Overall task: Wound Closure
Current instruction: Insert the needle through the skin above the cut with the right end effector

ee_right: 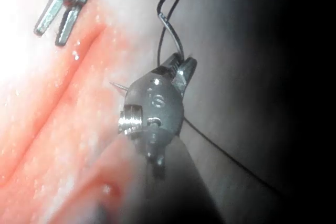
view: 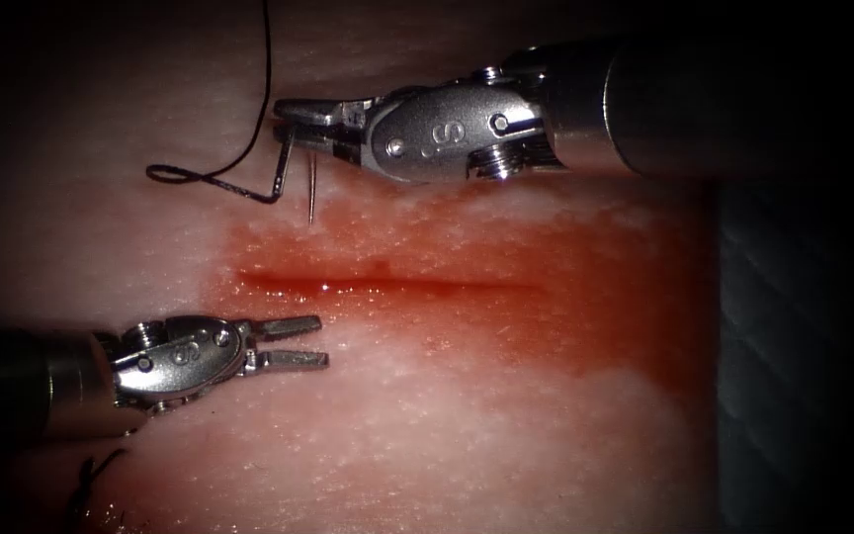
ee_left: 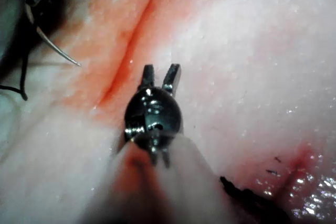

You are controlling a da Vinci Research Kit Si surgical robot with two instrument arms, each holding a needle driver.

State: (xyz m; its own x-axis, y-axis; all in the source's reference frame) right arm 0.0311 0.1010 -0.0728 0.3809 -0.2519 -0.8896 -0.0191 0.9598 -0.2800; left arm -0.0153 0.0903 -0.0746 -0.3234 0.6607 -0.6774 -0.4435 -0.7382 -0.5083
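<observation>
The cut [view: 397, 284] runs across the tissue [view: 506, 425], with red fluid [view: 595, 316] around it. My right tool [view: 294, 124] comes in from the upper right, jaws shut on the curved needle [view: 312, 188] near mid-curve. Both needle ends point down above the cut's left end. The tip hangs just over the tissue, not in it. Black thread [view: 210, 180] leaves the needle's tail, loops left and rises out of view. My left tool [view: 294, 341] sits below the cut's left end, open and holding nothing. Wrist views show the open left jaws [ee_left: 160, 74], the needle [ee_left: 58, 51] and the right jaws [ee_right: 178, 64].
Dark thread ends [view: 96, 475] lie on the tissue at the lower left behind my left tool's shaft, also seen as dark thread [ee_left: 252, 200]. A dark cloth [view: 803, 346] borders the tissue's right edge.
</observation>
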